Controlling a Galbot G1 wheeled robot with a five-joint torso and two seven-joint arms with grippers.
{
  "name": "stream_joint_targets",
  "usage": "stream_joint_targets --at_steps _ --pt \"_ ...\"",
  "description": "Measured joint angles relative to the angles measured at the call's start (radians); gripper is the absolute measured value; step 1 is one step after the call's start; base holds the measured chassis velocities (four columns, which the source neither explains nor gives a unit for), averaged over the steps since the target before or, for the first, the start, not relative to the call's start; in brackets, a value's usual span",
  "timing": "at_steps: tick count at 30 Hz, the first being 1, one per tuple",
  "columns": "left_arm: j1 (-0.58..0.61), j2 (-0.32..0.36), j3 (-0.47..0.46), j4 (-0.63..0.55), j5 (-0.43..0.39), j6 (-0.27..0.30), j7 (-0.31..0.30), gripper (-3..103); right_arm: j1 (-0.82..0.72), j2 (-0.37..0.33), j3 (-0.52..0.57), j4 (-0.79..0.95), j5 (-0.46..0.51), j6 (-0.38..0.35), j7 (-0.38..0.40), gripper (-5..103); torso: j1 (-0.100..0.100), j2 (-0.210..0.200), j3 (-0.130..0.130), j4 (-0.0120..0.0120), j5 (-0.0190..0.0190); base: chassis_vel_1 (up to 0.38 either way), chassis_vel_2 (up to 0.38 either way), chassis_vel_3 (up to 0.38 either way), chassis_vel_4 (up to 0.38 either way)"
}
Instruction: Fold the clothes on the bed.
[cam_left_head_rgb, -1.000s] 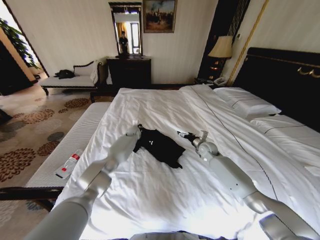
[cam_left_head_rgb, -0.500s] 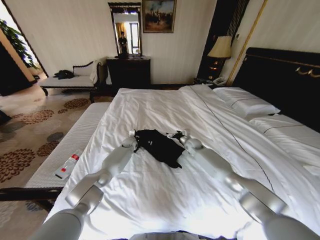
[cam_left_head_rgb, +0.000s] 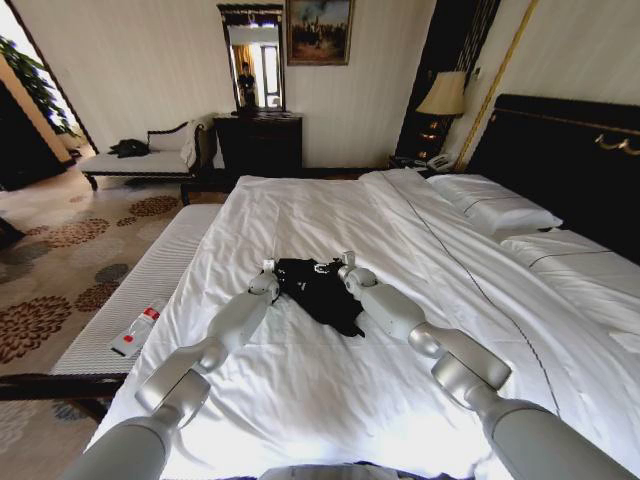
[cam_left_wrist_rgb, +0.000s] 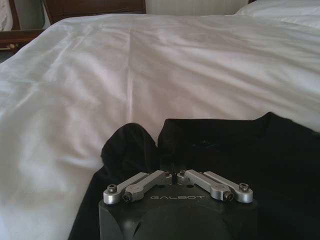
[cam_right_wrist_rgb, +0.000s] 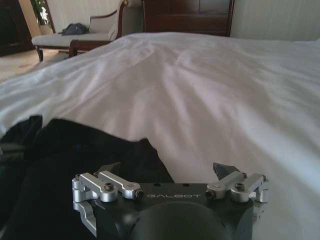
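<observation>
Item: black short-sleeved soft-fabric T-shirt (cam_left_head_rgb: 322, 288), crumpled mid-mattress on the large white-sheeted double bed (cam_left_head_rgb: 330, 390), well clear of the far white pillows (cam_left_head_rgb: 495, 208).

Left tool (cam_left_head_rgb: 272, 270): at the shirt's left edge, links drawn together and clenched into a pinch of black cloth.

Right tool (cam_left_head_rgb: 338, 267): at the shirt's far right edge, jaws spread, released, over cloth and sheet.

Risks, as I judge them: my right tool could catch sheet along with shirt; my thin left pinch could slip, bunching the fold.
</observation>
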Motion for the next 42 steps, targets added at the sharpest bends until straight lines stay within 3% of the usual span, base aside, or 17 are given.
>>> stream_joint_targets --at_steps 3,5,7,8,15,17,20,23,26,42 --pt "-0.002 -0.006 0.011 0.000 -0.004 0.000 0.002 0 -0.003 0.003 0.000 -0.014 -0.005 0.000 -0.008 101 0.000 0.000 0.000 -0.0009 0.0000 0.000 0.000 0.000 0.000" --pt "-0.003 -0.007 0.013 0.000 -0.004 -0.001 0.002 0 -0.003 0.007 0.000 -0.019 -0.005 -0.001 -0.010 96 0.000 0.000 0.000 -0.0009 0.0000 0.000 0.000 0.000 0.000" --pt "-0.001 -0.009 0.016 0.000 -0.002 -0.001 0.003 0 -0.003 0.018 -0.006 -0.030 -0.002 -0.003 -0.018 75 0.000 0.000 0.000 -0.0002 0.0000 0.000 0.000 0.000 0.000" --pt "-0.001 -0.009 0.016 0.000 -0.002 -0.001 0.003 0 -0.003 0.018 -0.006 -0.030 -0.002 -0.003 -0.018 75 0.000 0.000 0.000 -0.0002 0.0000 0.000 0.000 0.000 0.000" --pt "0.002 -0.007 0.016 0.003 -0.002 -0.001 0.004 0 -0.008 0.021 -0.026 -0.025 0.000 -0.006 -0.024 42 0.000 0.000 0.000 -0.0004 -0.0001 0.000 0.000 0.000 0.000" --pt "0.002 -0.006 0.017 0.003 -0.002 -0.001 0.005 0 -0.009 0.020 -0.026 -0.024 0.000 -0.006 -0.023 42 0.000 0.000 0.000 -0.0005 0.0000 0.000 0.000 0.000 0.000" --pt "0.003 -0.005 0.019 0.005 -0.003 -0.001 0.005 0 -0.010 0.018 -0.026 -0.016 0.000 -0.006 -0.020 26 0.000 0.000 0.000 -0.0004 0.0000 0.000 0.000 0.000 0.000" --pt "0.003 -0.005 0.019 0.007 -0.003 -0.001 0.006 0 -0.010 0.017 -0.026 -0.012 0.000 -0.005 -0.017 20 0.000 0.000 0.000 -0.0003 -0.0001 0.000 0.000 0.000 0.000" --pt "0.003 -0.005 0.019 0.007 -0.003 -0.001 0.007 0 -0.010 0.016 -0.027 -0.001 -0.004 -0.004 -0.012 4 0.000 0.000 0.000 -0.0003 0.0000 0.000 0.000 0.000 0.000" --pt "0.002 -0.008 0.016 -0.003 -0.003 0.002 0.005 0 -0.031 -0.004 -0.017 0.045 -0.012 0.008 0.011 0 0.000 0.000 0.000 -0.0002 0.0001 0.000 0.000 0.000 0.000"
